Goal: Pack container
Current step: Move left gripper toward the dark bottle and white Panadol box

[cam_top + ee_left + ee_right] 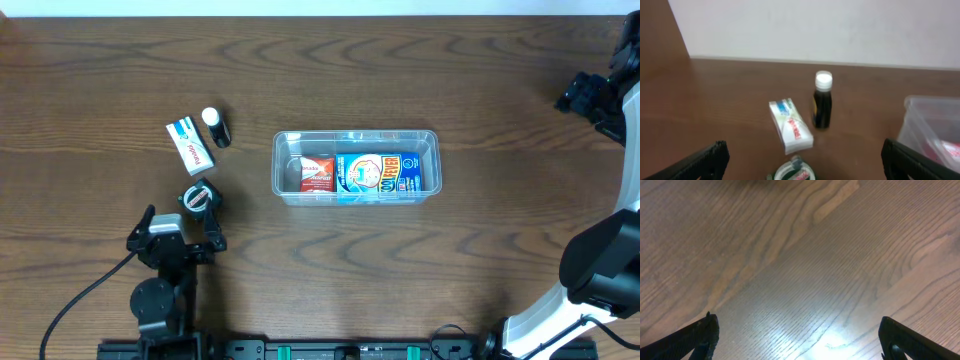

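Fingers of the left gripper stood spread wide apart and held nothing, seen from the left wrist low over the brown wooden surface. A small square item with a green-and-white top lay between them at the bottom edge of that view. Beyond it lay a white box with blue and red print, and just beside the box stood a dark bottle with a white cap, upright.

The right gripper also had its fingers parted and empty, with only bare wood grain beneath them in the right wrist view. From overhead, that arm reached to the far right corner, well apart from everything else.

The container, a clear plastic tub with rounded corners, sat near the middle of the surface, its long side running left to right. Inside it lay a red-and-white packet at the left end and a larger blue-and-yellow packet just beside it. The box, the bottle and the square item stayed outside, clustered to the tub's left, near the left arm.
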You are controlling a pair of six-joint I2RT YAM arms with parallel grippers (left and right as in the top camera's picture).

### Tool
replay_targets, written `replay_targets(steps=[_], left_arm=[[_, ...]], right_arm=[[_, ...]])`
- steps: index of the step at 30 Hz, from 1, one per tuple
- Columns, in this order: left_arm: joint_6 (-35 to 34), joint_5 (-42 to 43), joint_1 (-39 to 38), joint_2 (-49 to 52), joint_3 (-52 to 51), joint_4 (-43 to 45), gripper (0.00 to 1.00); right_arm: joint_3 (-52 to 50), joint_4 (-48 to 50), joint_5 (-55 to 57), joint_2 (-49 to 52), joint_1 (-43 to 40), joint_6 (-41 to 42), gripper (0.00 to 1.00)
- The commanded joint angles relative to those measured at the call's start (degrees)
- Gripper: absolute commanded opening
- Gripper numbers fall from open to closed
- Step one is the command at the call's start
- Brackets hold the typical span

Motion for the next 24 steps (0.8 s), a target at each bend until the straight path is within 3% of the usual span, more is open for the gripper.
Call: replay_targets(steps=[1, 6, 11, 16, 24], left_arm=[[-0.5, -0.2, -0.02, 5.84, 9.51, -2.95, 0.98], [-0.48, -4.2, 0.0, 26.84, 25.64, -11.17, 0.98], [-0.5, -1.4, -0.02, 53.44, 45.05, -23.43, 0.98], [-0.5, 0.37, -0.02, 72.81, 61.61, -36.65, 0.98], [-0.5, 0.7, -0.02, 78.66, 65.83, -37.0, 0.98]], right_arm=[[0.5, -0.15, 0.79, -0.07, -0.33, -0.66, 0.99], [0.5, -0.15, 0.79, -0.07, -0.33, -0.66, 0.99], [0.5, -0.15, 0.79, -0.07, -0.33, -0.66, 0.99], [0.5, -0.15, 0.79, -0.07, -0.35, -0.66, 0.99], [0.5, -0.15, 0.79, -0.07, -0.33, -0.66, 0.99]])
